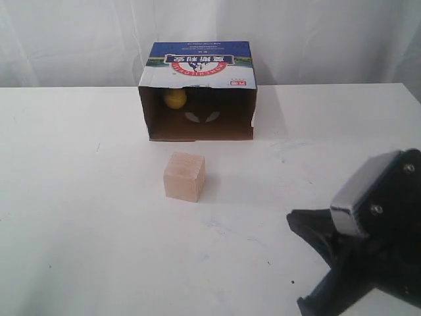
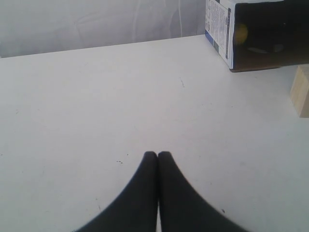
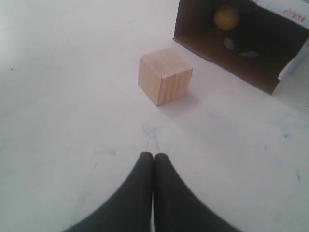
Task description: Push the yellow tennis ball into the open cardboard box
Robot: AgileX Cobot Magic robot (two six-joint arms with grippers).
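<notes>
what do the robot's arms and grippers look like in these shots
The left gripper and the right gripper each have two matte black fingers, wide at the base and curving in to narrow rounded tips. No markings or cables show on them. In the exterior view the right arm is a black housing with a shiny silver metal block and small screw heads.

You have the ball inside the box, toward its left; the block sits on the surface in front of the box's opening.

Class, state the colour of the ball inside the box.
Yellow; the tennis ball shows best in right wrist view.
</notes>
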